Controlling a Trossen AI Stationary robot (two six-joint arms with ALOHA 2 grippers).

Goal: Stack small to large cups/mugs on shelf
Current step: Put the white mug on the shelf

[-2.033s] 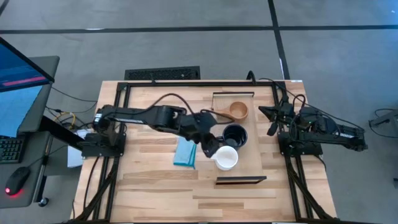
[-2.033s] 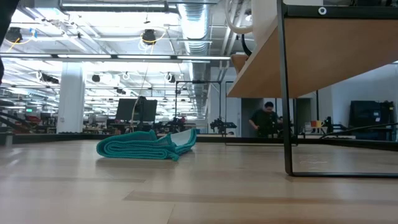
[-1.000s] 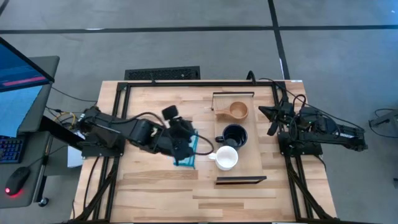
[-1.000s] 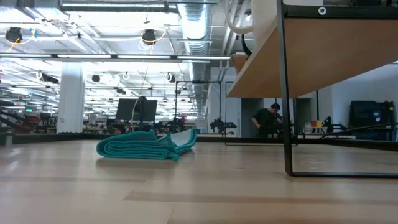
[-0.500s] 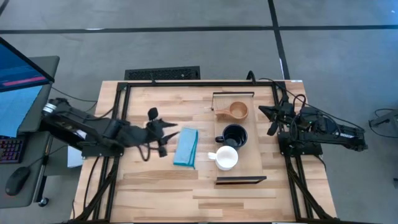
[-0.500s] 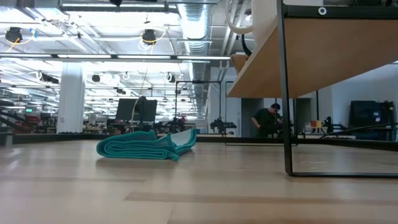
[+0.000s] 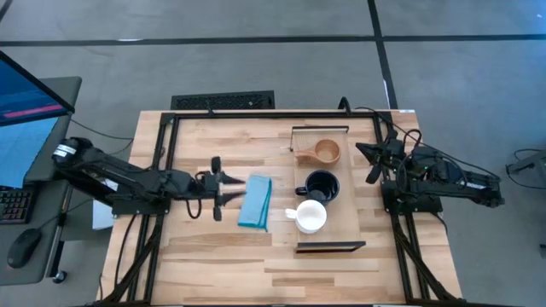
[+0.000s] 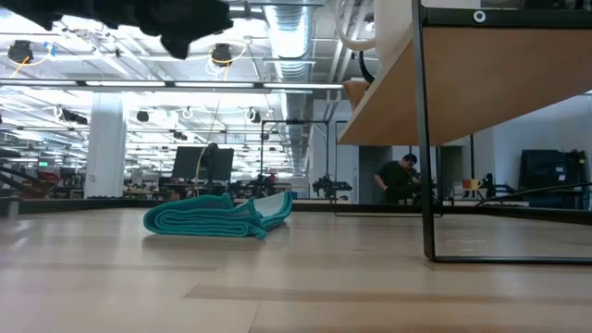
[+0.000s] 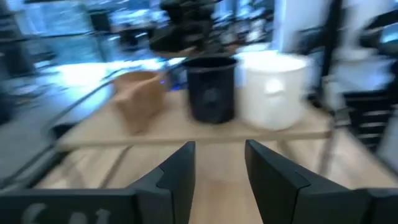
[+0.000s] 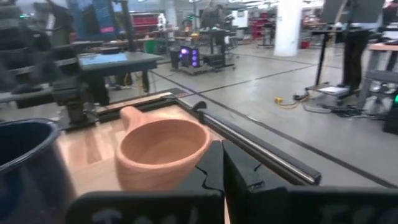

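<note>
The shelf [image 7: 341,200] is a light-wood board with dark brackets at its ends. Three cups stand on it on their bases, side by side: the wooden cup [image 7: 327,152], the navy mug [image 7: 322,185] and the white mug [image 7: 310,217]. My left gripper [image 7: 218,188] hovers open over the table, left of the blue cloth, facing the shelf. Its wrist view shows the wooden cup [image 9: 140,99], navy mug [image 9: 211,87] and white mug [image 9: 273,87] in a row. My right gripper [image 10: 217,155] is shut and waits at the table's right edge, close to the wooden cup [image 10: 163,152].
A folded blue cloth [image 7: 256,202] lies on the slatted tabletop between my left gripper and the shelf. The low view shows the cloth [image 8: 217,215], the shelf's underside [image 8: 462,83] and its bracket leg [image 8: 425,139]. A person stands far off in the room.
My left arm has drawn back from above the blue cloth toward the table's left edge and turned level, facing the shelf. The three cups and the cloth have stayed where they were.
</note>
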